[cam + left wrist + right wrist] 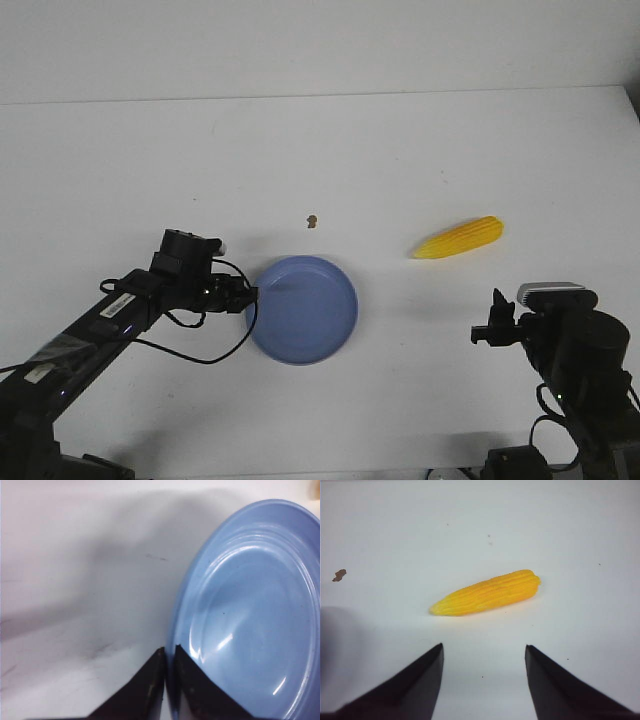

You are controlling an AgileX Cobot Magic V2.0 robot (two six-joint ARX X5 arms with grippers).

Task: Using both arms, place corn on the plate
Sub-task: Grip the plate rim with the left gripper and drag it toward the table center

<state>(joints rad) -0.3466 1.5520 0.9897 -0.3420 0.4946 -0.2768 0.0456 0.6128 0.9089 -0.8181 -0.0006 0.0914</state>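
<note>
Front view shows the corn [460, 238] lying alone on the white table [400, 140], at about 2 o'clock from the plate [302, 309] and well apart from it. Its thick end points to the far right and its thin tip points toward the plate. The blue plate sits near the middle of the table, and nothing lies in it. A small brown speck [312, 221] rests on the table at 12 o'clock from the plate.

At 9 o'clock of the plate is the left gripper [248, 294]. In the left wrist view its two fingers [150, 690] are pressed together around the plate rim [181, 610], one on each side, so it is pinching the plate.

At 5 o'clock from the corn stands the right gripper [494, 320], not touching it. In the right wrist view its fingers [420, 680] are spread wide, nothing between them, and the corn [487, 593] lies just beyond the tips.
</note>
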